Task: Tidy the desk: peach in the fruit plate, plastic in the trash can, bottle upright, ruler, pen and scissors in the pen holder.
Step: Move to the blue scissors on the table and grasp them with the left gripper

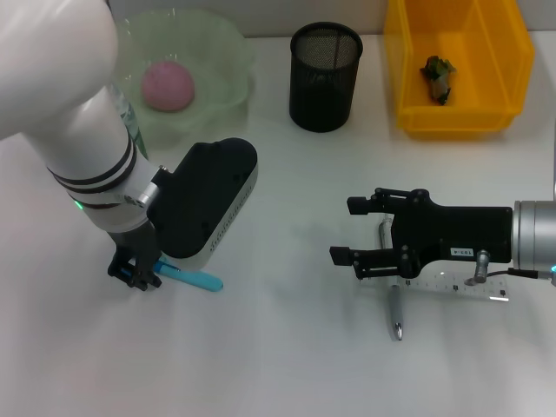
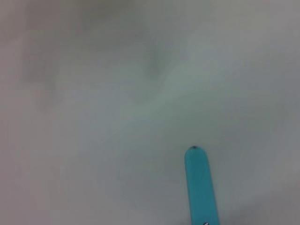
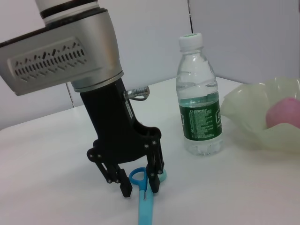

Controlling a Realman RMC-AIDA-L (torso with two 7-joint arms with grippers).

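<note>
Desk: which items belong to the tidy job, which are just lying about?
Job: peach in fruit plate, plastic in trash can, upright bottle, pen holder, scissors under left tool, pen and ruler under right tool.
Lying about: nothing seen.

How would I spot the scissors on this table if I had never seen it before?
Start at the big white left arm over the desk. Its black left pincer points down at the tabletop, and the scissors lie flat there, handles between its fingers. They are the only bright blue thing: light blue loops, cyan blade cover, unlike the silver pen and clear ruler near the right pincer.
</note>
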